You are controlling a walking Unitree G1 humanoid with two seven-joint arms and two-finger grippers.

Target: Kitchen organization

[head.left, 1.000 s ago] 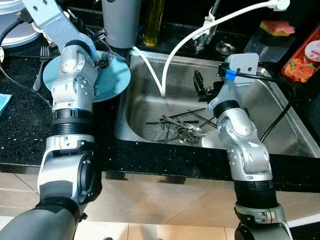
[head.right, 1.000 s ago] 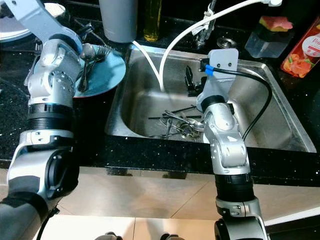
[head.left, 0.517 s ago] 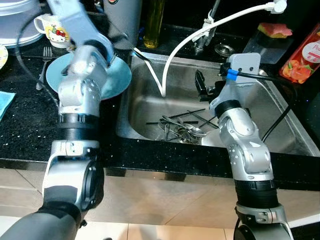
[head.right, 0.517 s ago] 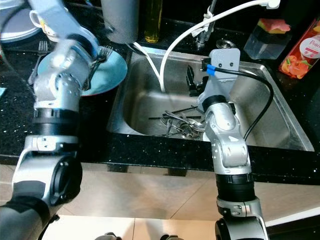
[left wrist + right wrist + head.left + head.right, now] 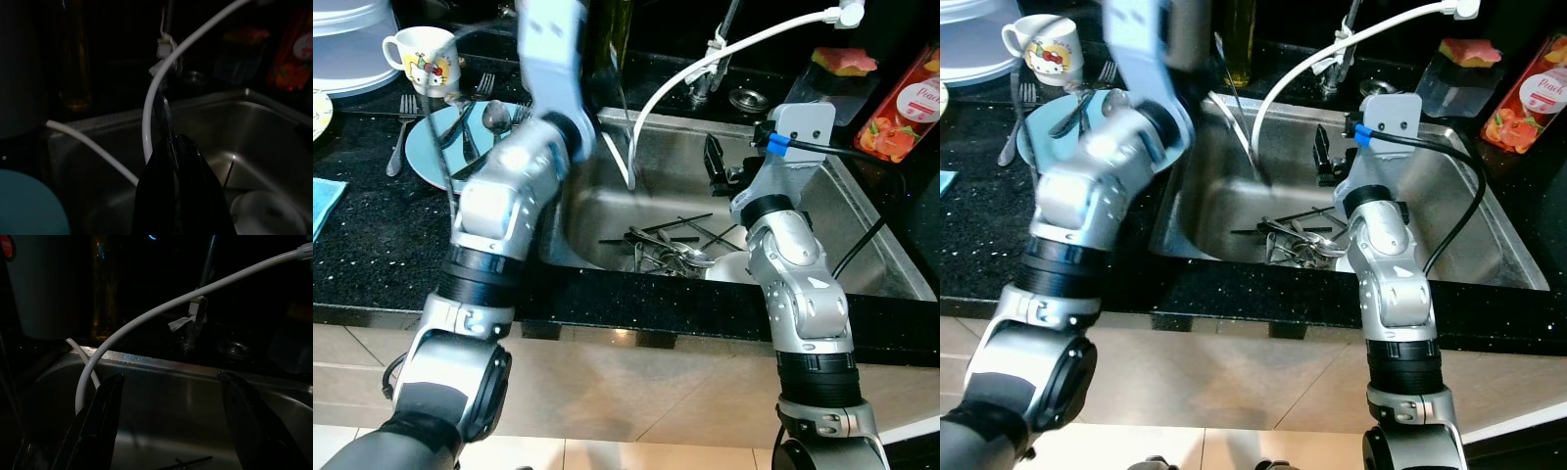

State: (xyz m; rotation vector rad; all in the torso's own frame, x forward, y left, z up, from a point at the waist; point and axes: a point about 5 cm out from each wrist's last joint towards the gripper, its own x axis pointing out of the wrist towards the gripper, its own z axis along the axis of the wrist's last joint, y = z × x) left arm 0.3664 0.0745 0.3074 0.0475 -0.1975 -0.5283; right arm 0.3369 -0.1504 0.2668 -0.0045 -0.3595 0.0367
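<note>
A pile of loose metal cutlery (image 5: 666, 250) lies on the floor of the steel sink (image 5: 862, 206). A teal plate (image 5: 435, 162) on the black counter to the left holds a spoon (image 5: 496, 116) and other cutlery. My left arm, blurred, reaches across the sink's left rim. In the left wrist view my left gripper (image 5: 168, 142) is shut above the basin, with a thin bright sliver at its tips that I cannot identify. My right gripper (image 5: 715, 162) hangs over the middle of the sink, above the pile, its fingers (image 5: 98, 426) spread wide with nothing between them.
A white hose (image 5: 675, 73) arcs from the faucet down into the basin between the two grippers. A mug (image 5: 419, 51), a fork (image 5: 399, 147) and stacked white plates (image 5: 352, 39) sit at the back left. A red carton (image 5: 906, 98) stands at the right.
My left arm has swung from over the teal plate to the right, toward the sink, uncovering the cutlery lying on the plate. The right arm has hardly moved.
</note>
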